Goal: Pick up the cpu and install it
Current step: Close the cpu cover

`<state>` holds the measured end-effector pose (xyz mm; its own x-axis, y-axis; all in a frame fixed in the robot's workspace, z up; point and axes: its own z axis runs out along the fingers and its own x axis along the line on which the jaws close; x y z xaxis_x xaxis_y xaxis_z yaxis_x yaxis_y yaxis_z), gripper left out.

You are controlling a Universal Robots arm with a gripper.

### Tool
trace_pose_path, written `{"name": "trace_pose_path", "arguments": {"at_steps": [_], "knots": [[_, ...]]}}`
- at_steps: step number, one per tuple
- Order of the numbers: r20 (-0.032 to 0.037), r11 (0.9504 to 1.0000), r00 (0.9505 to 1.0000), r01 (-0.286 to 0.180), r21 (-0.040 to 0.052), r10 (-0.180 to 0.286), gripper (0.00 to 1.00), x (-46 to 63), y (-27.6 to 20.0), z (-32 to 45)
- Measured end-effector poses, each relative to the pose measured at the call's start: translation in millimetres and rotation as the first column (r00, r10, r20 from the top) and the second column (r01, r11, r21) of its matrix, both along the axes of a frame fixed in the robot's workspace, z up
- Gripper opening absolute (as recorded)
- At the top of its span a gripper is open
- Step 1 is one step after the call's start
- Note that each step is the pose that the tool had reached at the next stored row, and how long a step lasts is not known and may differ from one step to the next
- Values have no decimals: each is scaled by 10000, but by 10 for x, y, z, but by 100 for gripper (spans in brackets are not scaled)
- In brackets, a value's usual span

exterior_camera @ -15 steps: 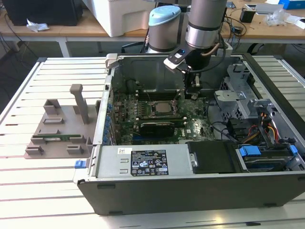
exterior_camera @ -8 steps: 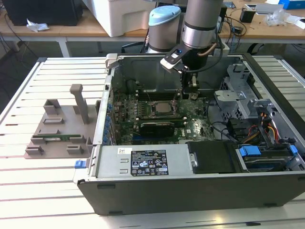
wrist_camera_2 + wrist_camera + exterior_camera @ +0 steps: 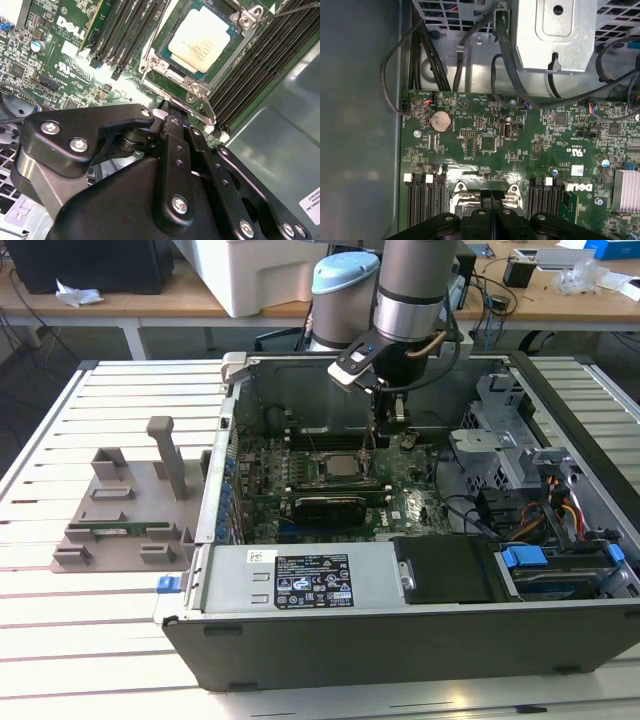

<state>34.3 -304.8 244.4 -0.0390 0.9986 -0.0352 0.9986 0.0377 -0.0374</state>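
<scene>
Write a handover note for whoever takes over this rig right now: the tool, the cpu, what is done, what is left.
Tool: shut, holding nothing, tips at the socket edge beside the cpu; contact cannot be told.
Cpu: lies flat in the socket on the board, inside the case.
Done: cpu is off the tool and sits in its socket.
Left: cannot tell whether the socket is latched over it.

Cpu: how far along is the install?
Done: the cpu lies in its socket frame on the motherboard. In hand: nothing visible; the gripper is shut, close by that frame. Left: whether the socket is latched can't be told.
</scene>
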Motion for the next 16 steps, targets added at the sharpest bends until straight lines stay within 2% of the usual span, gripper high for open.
{"name": "trace_pose_path", "arguments": {"at_steps": [12,14,15,16], "knots": [[1,10000,10000,0,1,0,11,-107,2,-3],[0,10000,10000,-1,1,1,11,-433,3,-127],[0,10000,10000,1,1,-1,11,-550,3,-196],[0,10000,10000,0,0,0,11,-729,4,-259]]}}
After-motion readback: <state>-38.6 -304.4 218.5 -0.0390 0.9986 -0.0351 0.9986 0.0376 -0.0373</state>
